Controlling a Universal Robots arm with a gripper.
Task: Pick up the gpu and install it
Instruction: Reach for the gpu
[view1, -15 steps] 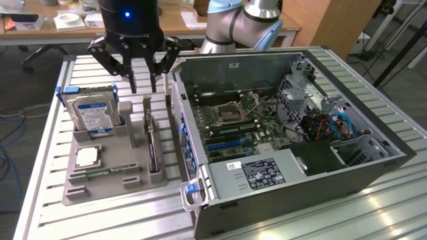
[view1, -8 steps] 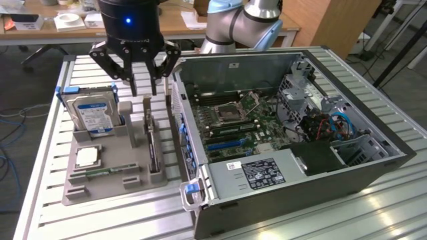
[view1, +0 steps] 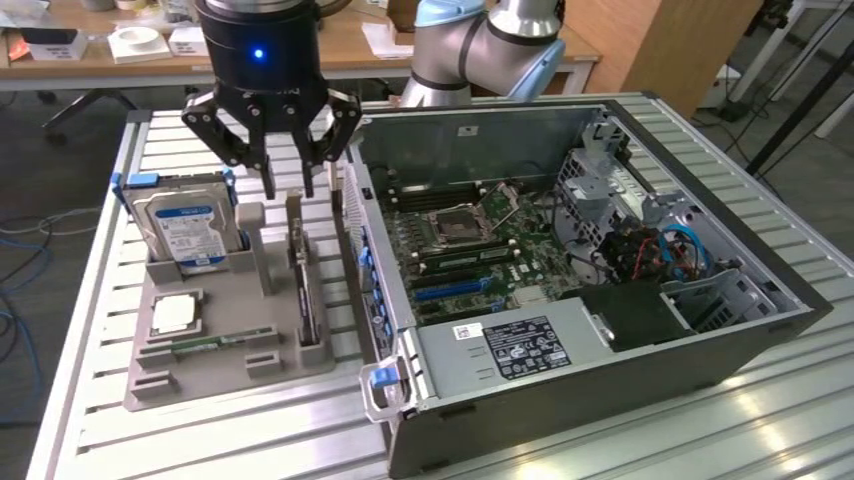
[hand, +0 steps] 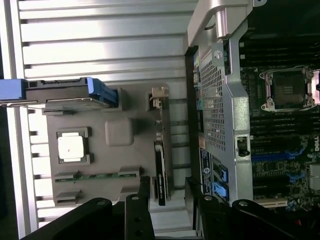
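The gripper (view1: 290, 188) hangs with its fingers spread apart and nothing held, just above the far end of the gpu (view1: 306, 295). In the wrist view, the gripper (hand: 167, 194) has a finger on either side of the card's line. The gpu (hand: 161, 167) stands on edge in a slot of the grey holder tray (view1: 214, 375), on the side nearest the open computer case (view1: 601, 330). A blue-labelled hard drive (view1: 187, 228) stands upright in the tray's other side, and tray and case both rest on the slatted metal worktop (view1: 747, 425).
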